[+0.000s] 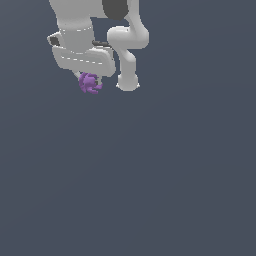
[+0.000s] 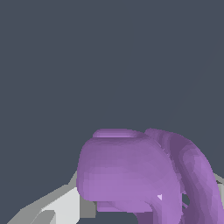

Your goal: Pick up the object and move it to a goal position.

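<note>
The object is a small purple knobbly lump point(image 1: 89, 83) with short rounded protrusions. In the exterior view it sits right under the white gripper point(image 1: 91, 79), near the top left of that view. The fingers are mostly hidden behind the hand and the lump. In the wrist view the purple lump point(image 2: 131, 175) fills the near field, with a pale finger point(image 2: 65, 205) pressed against one side and a sliver of the other finger point(image 2: 218, 181) at the opposite side. The gripper looks shut on the lump.
The white arm's links and base point(image 1: 128, 55) stand at the top of the exterior view, just to the right of the gripper. All around is a plain dark grey-blue surface point(image 1: 150, 175) with no other objects showing.
</note>
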{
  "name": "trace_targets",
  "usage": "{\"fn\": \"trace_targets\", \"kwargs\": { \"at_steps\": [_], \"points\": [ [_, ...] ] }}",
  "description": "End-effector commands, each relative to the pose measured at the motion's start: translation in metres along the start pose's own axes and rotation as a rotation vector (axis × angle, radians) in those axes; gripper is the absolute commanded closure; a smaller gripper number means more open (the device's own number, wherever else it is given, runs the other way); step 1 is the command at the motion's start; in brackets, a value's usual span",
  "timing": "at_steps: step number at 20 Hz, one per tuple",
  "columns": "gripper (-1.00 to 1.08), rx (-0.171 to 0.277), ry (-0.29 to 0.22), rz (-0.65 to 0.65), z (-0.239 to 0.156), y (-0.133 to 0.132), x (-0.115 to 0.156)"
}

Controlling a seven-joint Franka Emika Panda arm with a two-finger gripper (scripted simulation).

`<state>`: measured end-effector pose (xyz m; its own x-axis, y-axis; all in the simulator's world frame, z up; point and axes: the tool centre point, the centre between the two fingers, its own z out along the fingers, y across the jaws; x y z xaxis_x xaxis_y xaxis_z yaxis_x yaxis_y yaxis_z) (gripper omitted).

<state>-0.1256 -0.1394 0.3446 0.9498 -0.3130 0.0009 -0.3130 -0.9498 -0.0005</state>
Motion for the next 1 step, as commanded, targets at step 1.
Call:
{"fn": "trace_targets", "kwargs": {
  "at_steps": [1],
  "points": [
    [1.08, 0.000, -0.001, 0.000, -0.0024, 0.0009, -0.0009]
  ]
}}
